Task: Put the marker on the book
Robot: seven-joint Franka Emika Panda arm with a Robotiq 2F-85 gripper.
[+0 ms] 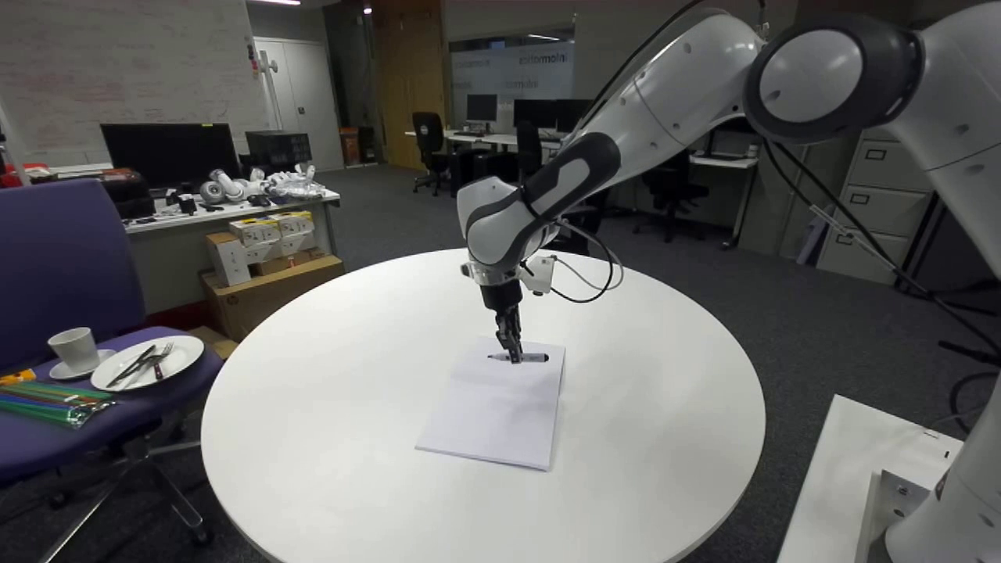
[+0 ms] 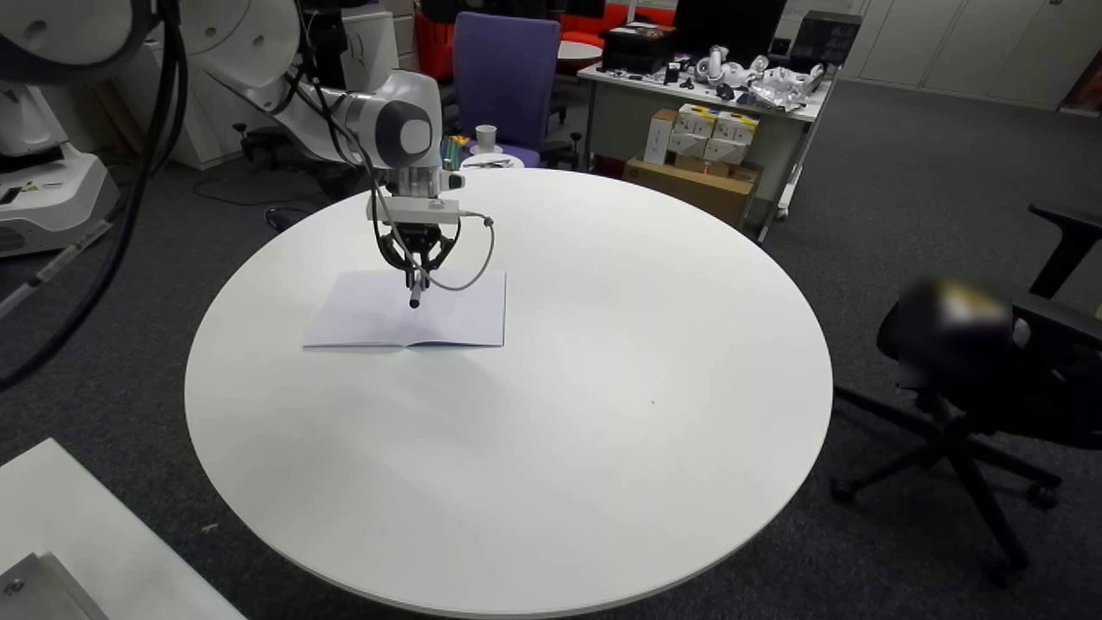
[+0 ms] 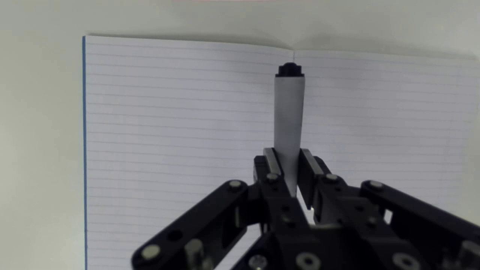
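Marker (image 3: 288, 112), slim, white and black-ended, is being held by the black two-finger gripper (image 3: 288, 163) over the open white lined-paper book (image 3: 168, 131).

The hand (image 3: 290, 163) grips a pale marker (image 3: 288, 110) from left and right, black end toward the far side, in line with the fold of an open book (image 3: 180, 131). The book lies on the table (image 3: 41, 150), pages ruled, a blue edge along its left.

The end effector (image 3: 288, 163) points downward, its 2 fingers (image 3: 273, 161) clamped.
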